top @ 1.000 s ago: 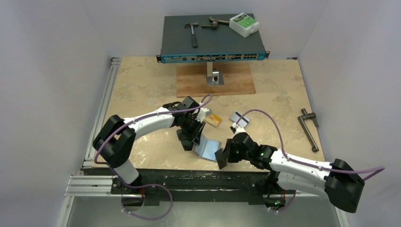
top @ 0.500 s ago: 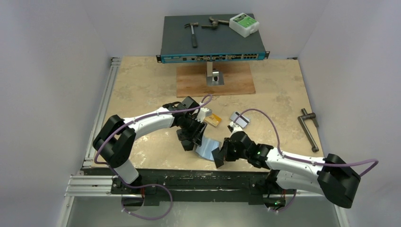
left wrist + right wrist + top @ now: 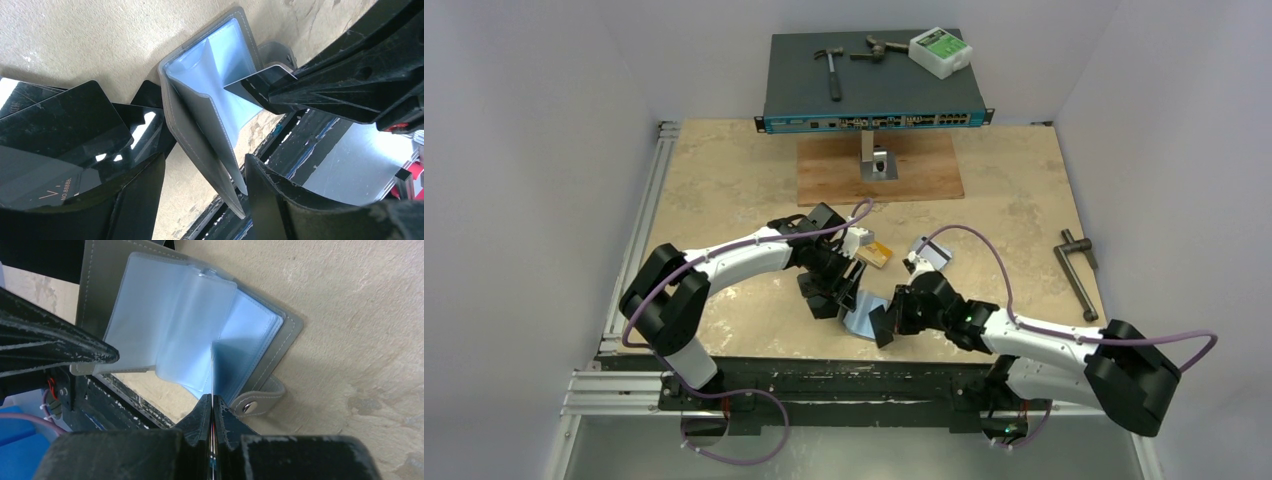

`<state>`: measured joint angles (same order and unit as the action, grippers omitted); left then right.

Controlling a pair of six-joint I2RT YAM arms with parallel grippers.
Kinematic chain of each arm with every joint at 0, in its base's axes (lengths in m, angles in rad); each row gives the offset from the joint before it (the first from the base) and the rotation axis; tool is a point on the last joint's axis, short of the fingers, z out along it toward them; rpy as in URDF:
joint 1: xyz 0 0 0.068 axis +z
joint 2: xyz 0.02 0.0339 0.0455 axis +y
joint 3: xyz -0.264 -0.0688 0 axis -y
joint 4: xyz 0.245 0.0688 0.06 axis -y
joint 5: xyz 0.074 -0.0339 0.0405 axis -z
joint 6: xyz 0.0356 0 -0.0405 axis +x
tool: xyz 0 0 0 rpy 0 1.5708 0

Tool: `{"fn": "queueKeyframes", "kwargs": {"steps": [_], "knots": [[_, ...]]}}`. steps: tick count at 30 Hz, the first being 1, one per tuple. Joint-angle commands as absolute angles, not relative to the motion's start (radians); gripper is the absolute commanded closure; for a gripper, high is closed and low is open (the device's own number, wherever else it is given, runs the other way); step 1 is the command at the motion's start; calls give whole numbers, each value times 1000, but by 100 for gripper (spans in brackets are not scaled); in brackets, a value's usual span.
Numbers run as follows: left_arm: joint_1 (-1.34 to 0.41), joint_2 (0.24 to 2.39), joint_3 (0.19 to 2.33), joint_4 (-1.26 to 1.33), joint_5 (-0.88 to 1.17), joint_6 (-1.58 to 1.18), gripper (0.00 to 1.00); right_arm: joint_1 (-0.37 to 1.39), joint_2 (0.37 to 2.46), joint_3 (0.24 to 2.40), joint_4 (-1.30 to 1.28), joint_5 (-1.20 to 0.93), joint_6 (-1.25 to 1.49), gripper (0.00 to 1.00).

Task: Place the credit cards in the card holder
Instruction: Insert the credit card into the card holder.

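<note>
The grey card holder [image 3: 289,325] lies open near the front edge of the table [image 3: 724,180]. The right claw [image 3: 212,407] is clamped on a card [image 3: 255,82] whose end sits among the blue sleeves. The left claw [image 3: 202,167] stands open astride the raised cover, seemingly not touching it. An orange card [image 3: 877,254] and a silver card [image 3: 933,253] lie just behind.

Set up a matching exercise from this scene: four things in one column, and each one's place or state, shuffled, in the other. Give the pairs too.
Things:
1. hammer
2. card holder
3. orange card
4. metal tool

Places or states:
A. near the right edge of the table
B. open, pale blue sleeves showing
C. on top of the dark blue box at the back
D. flat on the table, near its middle

Pairs: 1-C, 2-B, 3-D, 4-A
</note>
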<state>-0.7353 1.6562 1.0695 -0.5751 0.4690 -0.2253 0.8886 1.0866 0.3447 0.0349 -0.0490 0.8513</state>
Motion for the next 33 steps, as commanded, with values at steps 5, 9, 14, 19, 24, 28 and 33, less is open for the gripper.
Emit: {"fn": "queueKeyframes", "kwargs": {"steps": [5, 9, 14, 19, 24, 28, 33], "knots": [[-727, 1610, 1085, -550, 495, -224, 65, 844, 1155, 383, 153, -120, 805, 100], [-727, 1608, 1097, -577, 440, -211, 75, 833, 1138, 377, 136, -118, 802, 100], [-727, 1610, 1099, -588, 410, -212, 77, 825, 1072, 363, 82, -104, 812, 100], [-727, 1612, 1098, -592, 396, -215, 80, 824, 989, 337, 28, -81, 833, 100], [-727, 1618, 1097, -589, 393, -218, 86, 822, 945, 310, 2, -68, 847, 100], [-727, 1619, 1097, -592, 383, -219, 96, 822, 913, 292, -52, -58, 860, 100], [-727, 1623, 1097, -591, 386, -234, 100, 822, 912, 273, -66, -77, 865, 100]]}}
